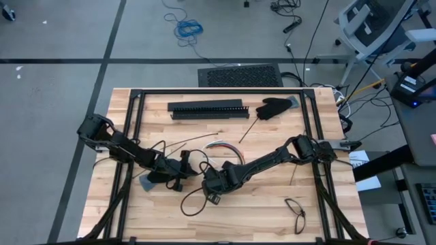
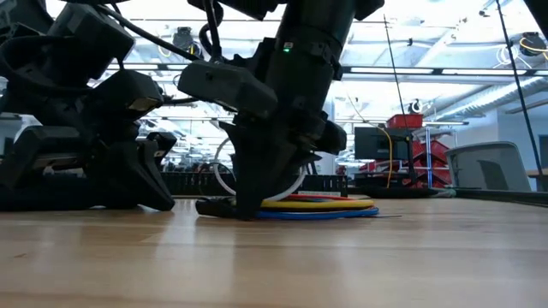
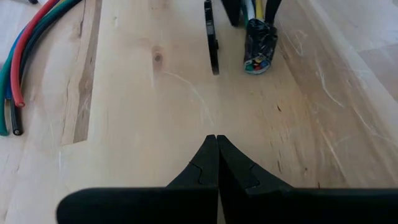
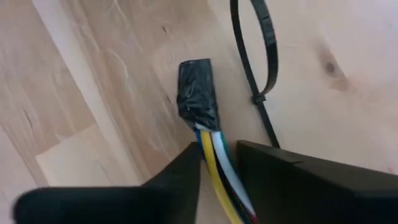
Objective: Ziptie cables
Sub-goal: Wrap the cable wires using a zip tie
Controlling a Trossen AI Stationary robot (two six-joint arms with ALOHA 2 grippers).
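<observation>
1. Right now the right gripper (image 4: 219, 163) is down at table level near the middle of the table (image 1: 272, 211), its fingers pinching the cables (image 4: 211, 152) just behind their black-taped end (image 4: 198, 93).
2. That grip keeps the yellow, white and blue wires bunched and lying flat, which I judge is meant to steady them for a tie.
3. A looped black ziptie (image 4: 258, 68) lies on the wood just beside the taped end, not yet around the bundle.
4. Close by, the left gripper (image 3: 216, 163) rests low with its fingers pressed together and empty, pointing toward the taped end.
5. More cable ends (image 3: 18, 68), red, green and black, lie apart to one side.
</observation>
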